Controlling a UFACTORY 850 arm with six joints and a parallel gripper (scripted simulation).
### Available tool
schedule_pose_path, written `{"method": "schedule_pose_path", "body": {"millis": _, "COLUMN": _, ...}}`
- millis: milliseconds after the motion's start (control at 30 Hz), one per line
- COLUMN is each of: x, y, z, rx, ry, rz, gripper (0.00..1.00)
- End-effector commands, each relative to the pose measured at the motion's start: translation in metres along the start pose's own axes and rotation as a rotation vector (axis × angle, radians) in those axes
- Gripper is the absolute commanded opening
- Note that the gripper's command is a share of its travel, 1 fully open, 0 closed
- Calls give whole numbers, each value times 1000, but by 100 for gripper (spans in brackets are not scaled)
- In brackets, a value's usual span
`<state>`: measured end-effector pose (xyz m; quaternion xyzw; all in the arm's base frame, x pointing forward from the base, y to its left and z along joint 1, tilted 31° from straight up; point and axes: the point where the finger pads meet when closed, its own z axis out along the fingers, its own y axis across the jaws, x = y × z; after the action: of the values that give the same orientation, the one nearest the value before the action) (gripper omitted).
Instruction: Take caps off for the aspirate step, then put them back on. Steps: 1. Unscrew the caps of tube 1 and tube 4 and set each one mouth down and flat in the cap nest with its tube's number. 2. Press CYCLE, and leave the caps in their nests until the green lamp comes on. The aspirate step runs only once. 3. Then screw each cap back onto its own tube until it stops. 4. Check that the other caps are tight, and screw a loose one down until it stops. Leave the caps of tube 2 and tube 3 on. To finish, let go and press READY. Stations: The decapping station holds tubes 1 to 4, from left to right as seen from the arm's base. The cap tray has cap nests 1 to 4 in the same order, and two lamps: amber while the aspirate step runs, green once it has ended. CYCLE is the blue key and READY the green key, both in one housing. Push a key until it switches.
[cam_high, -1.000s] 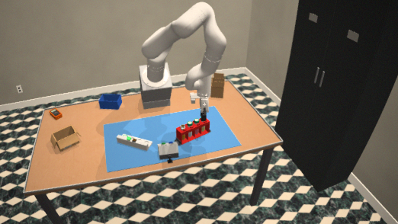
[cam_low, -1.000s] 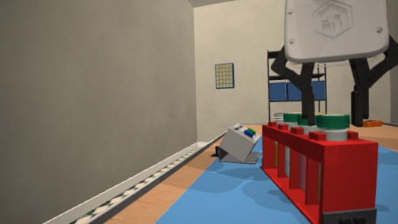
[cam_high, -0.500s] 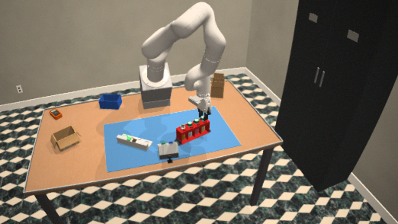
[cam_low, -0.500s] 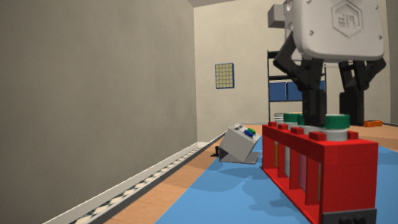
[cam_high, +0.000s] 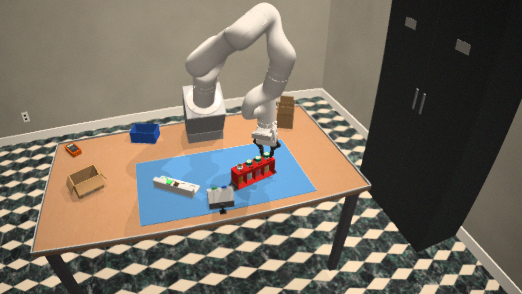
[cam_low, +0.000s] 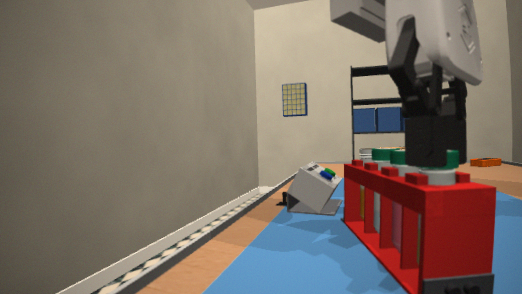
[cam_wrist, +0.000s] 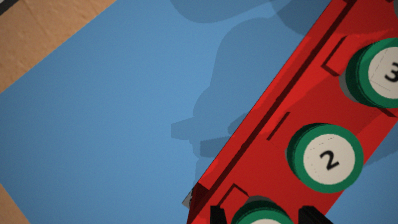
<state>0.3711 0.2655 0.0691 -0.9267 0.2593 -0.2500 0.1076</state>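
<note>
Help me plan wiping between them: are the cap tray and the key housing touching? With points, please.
Apart. The top view shows a strip of blue mat (cam_high: 170, 210) (cam_low: 280, 250) (cam_wrist: 100, 100) between the cap tray (cam_high: 170, 189) and the key housing (cam_high: 220, 198) (cam_low: 312, 189).

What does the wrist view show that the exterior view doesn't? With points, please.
Only the wrist view: the printed tops of the caps, with the number 2 on one cap (cam_wrist: 329, 159) and a 3 on its neighbour.

Only the exterior view: the key housing (cam_low: 311, 189) with its blue key (cam_low: 327, 175) and green key (cam_low: 330, 171), and the gridded panel (cam_low: 294, 99) on the wall.

Both: the red decapping station (cam_low: 459, 225) (cam_wrist: 300, 100), green caps on tubes, the blue mat (cam_low: 280, 250) (cam_wrist: 100, 125), and the gripper (cam_low: 437, 155) (cam_wrist: 264, 215) with its black fingers at the end cap.
</note>
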Motion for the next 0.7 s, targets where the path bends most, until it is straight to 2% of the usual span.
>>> {"method": "schedule_pose_path", "body": {"millis": 0, "x": 0, "y": 0, "z": 0, "rx": -40, "ry": 16, "rz": -161, "gripper": 46}}
{"method": "schedule_pose_path", "body": {"millis": 167, "x": 0, "y": 0, "z": 0, "rx": -40, "ry": 16, "rz": -160, "gripper": 46}}
{"method": "schedule_pose_path", "body": {"millis": 200, "x": 0, "y": 0, "z": 0, "rx": -40, "ry": 16, "rz": -161, "gripper": 0}}
{"method": "schedule_pose_path", "body": {"millis": 667, "x": 0, "y": 0, "z": 0, "rx": -40, "ry": 16, "rz": -160, "gripper": 0}}
